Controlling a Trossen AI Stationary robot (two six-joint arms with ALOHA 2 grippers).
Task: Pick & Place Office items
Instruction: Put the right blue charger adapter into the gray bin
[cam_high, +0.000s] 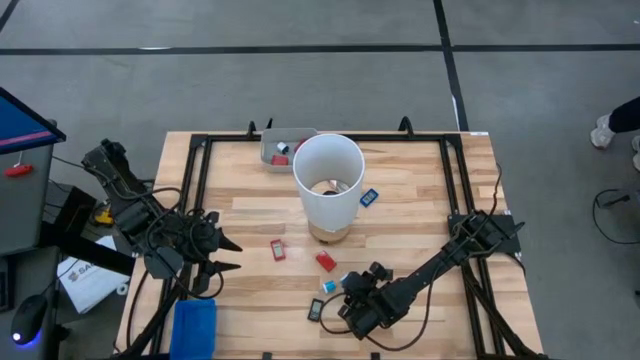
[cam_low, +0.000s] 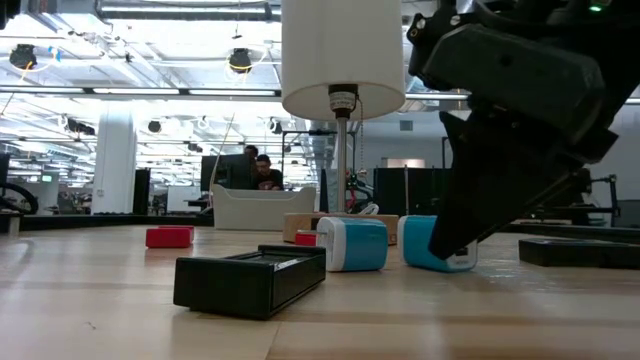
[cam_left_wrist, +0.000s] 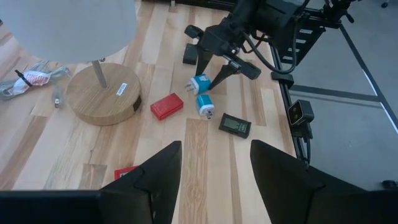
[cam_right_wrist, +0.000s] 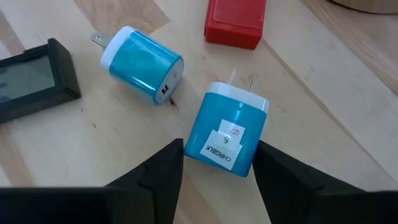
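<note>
Small office pieces lie flat on the wooden table near its near edge. My right gripper (cam_right_wrist: 219, 150) is open and low over a light blue charger with a white label (cam_right_wrist: 227, 134). One finger stands on each side of its label end. A second blue charger (cam_right_wrist: 140, 62), a red block (cam_right_wrist: 235, 22) and a black piece (cam_right_wrist: 31, 78) lie close by. In the high view the right gripper (cam_high: 345, 292) sits beside these pieces. Another red block (cam_high: 278, 250) lies further left. My left gripper (cam_high: 228, 256) waits open at the table's left side. My right gripper comes slanting down from the near right, and its fingers (cam_right_wrist: 161, 171) flank the label end of the blue charger (cam_right_wrist: 217, 155). The gaps are very narrow, so I cannot tell whether either finger touches it. The charger lies flat on the table.
The tall white cylinder (cam_high: 328, 180) stands on a round wooden base (cam_left_wrist: 102, 93) mid-table. A grey tray (cam_high: 277, 150) with small pieces sits at the far edge, and a blue tray (cam_high: 194, 327) at the near left corner. A blue piece (cam_high: 368, 197) lies right of the cylinder.
</note>
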